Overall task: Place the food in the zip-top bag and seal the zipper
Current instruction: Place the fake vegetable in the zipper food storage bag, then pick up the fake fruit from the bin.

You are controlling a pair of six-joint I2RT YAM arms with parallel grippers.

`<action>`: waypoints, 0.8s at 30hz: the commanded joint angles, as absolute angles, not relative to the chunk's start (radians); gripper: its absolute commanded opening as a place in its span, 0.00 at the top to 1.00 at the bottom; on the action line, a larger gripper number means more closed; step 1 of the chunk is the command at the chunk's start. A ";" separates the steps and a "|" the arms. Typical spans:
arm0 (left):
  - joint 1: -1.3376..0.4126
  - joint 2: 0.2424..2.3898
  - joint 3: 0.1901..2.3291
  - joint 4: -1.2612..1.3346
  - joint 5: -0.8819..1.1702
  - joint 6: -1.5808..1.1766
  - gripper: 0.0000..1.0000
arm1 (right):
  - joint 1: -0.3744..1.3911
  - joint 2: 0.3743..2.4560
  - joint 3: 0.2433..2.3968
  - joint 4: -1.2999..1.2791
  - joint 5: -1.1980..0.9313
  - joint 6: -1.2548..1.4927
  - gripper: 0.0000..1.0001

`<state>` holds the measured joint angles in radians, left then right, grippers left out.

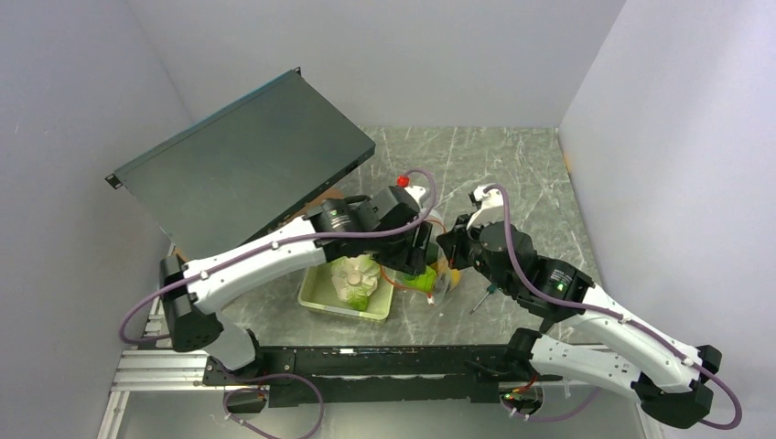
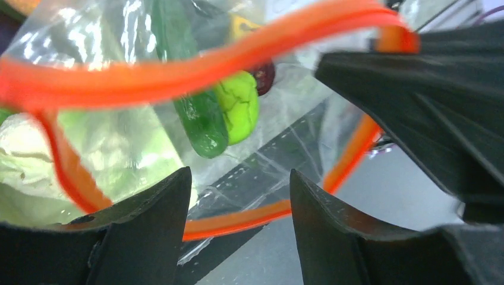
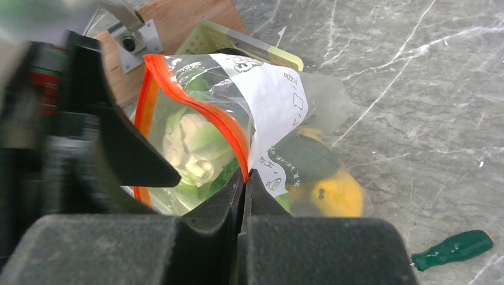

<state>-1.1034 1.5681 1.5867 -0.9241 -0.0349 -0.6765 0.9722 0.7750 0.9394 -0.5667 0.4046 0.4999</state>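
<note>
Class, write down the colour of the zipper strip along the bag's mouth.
Orange-red; the zipper shows best in the right wrist view.

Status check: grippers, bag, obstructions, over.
Right gripper shut on zipper. Left gripper open at bag mouth. Food inside, mouth unsealed. Screwdriver lies clear.

Seen from the top camera, the left arm (image 1: 265, 259) at lower left and the right arm (image 1: 622, 340) at lower right are built alike: glossy white links joined by black cylindrical joints. A mauve cable (image 1: 124, 327) runs along each arm. In the wrist views the left gripper (image 2: 236, 190) and right gripper (image 3: 243, 181) have matte black, wedge-shaped fingers.
</note>
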 commanded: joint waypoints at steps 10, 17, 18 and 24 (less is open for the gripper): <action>-1.100 1.166 1.275 -0.651 -0.107 -0.709 0.29 | 0.977 0.702 0.920 -0.593 0.560 0.501 1.00; -1.100 1.047 1.164 -0.724 -0.311 -0.736 0.12 | 0.977 0.614 0.912 -0.684 0.722 0.540 1.00; -1.100 1.036 1.145 -0.726 -0.338 -0.745 0.09 | 0.977 0.602 0.909 -0.688 0.728 0.542 1.00; -1.100 1.047 1.058 -0.622 -0.466 -0.723 0.06 | 0.976 0.578 0.889 -0.691 0.731 0.554 1.00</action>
